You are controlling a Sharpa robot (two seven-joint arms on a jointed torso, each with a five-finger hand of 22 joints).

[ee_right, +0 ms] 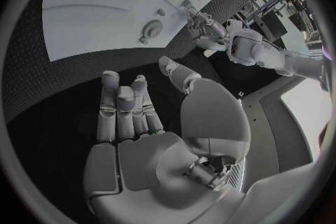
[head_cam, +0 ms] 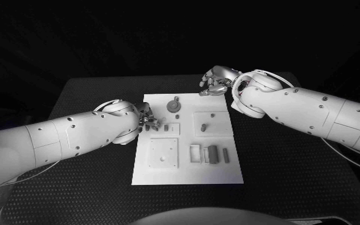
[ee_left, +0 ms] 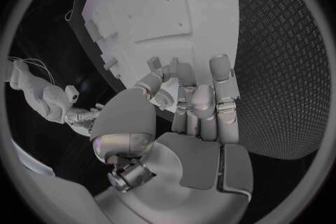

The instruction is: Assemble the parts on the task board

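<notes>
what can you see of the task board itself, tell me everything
The task board is a white rectangular plate that looks like plastic, lying flat in the middle of the black table, long side running away from the robot. Its face carries square raised blocks, rectangular recesses and small holes. Small grey parts lie on it or stand in it. The left robot hand is at its left edge; whether it touches is unclear. The right robot hand hovers beyond its far right corner.

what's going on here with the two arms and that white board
A two-armed robot is working on a white task board on a black table, which carries small grey parts. The left hand sits at the board's left edge, fingers curled by a small part; whether it grips anything cannot be told. The right hand hovers off the board's far right corner, fingers apart and empty. Other parts, including a round one and a small peg, lie untouched.
</notes>
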